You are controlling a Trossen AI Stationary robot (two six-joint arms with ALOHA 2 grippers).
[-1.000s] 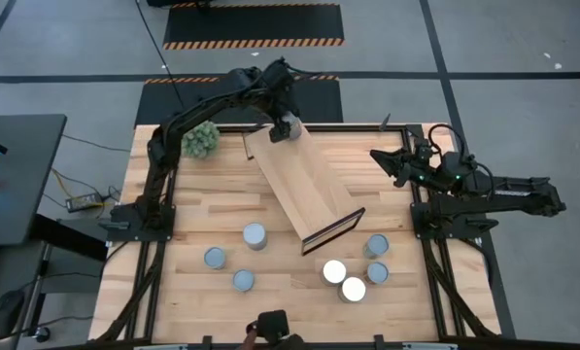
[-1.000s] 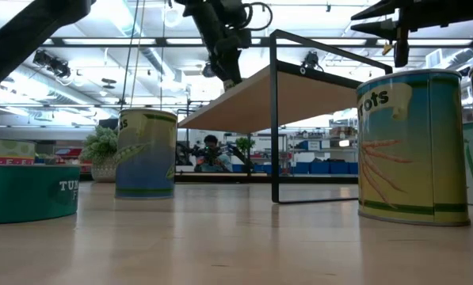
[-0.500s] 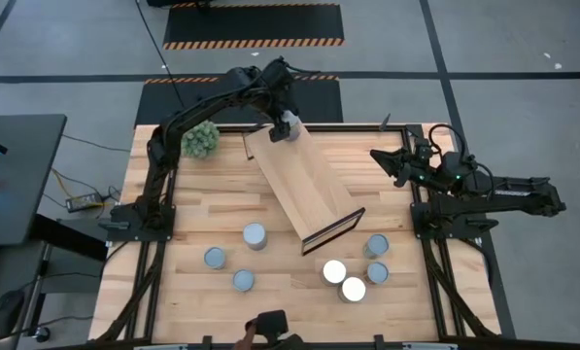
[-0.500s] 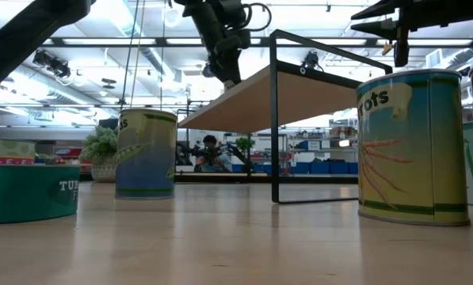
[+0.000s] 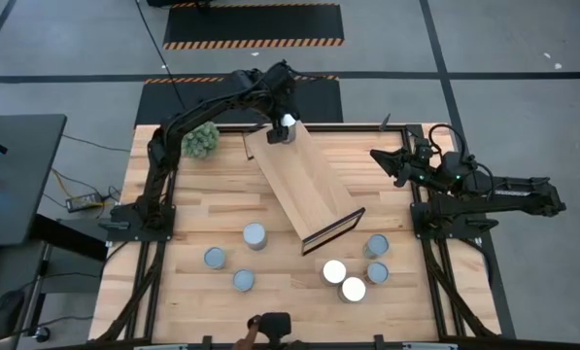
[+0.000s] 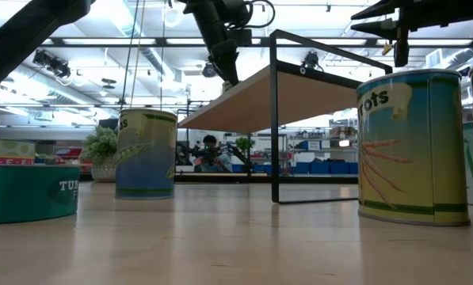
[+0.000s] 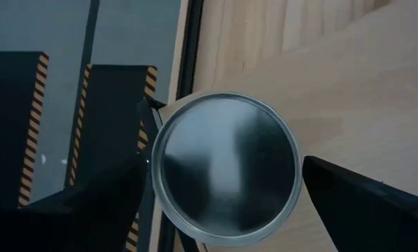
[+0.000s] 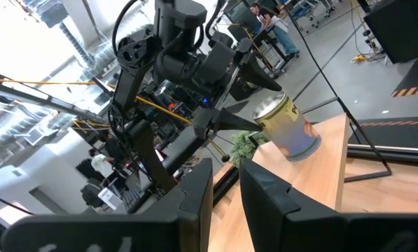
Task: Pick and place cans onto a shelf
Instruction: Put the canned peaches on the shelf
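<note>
The light-wood shelf (image 5: 304, 185) lies aslant across the table's middle, with its dark-framed end (image 5: 333, 231) toward the near side. In the low view its plank (image 6: 291, 91) is raised on that frame. One can (image 7: 226, 168) with a silvery top stands upright on the shelf's far end (image 8: 287, 127). My left gripper (image 5: 286, 124) is open above it, with a finger on either side of the can's top (image 7: 89, 203). Several more cans stand upright on the near part of the table (image 5: 255, 235) (image 5: 353, 289). My right gripper (image 5: 382, 156) is partly open and empty at the table's right.
A green spiky plant ball (image 5: 200, 141) sits at the far left, close to the left arm. A teal tin (image 6: 26, 190) and tall cans (image 6: 145, 153) (image 6: 410, 146) stand close to the low camera. A person (image 6: 212, 150) shows in the room behind.
My left gripper has shifted slightly over the shelf's far end, and the can's pale top now shows beside it in the high view. The can stays upright on the shelf.
</note>
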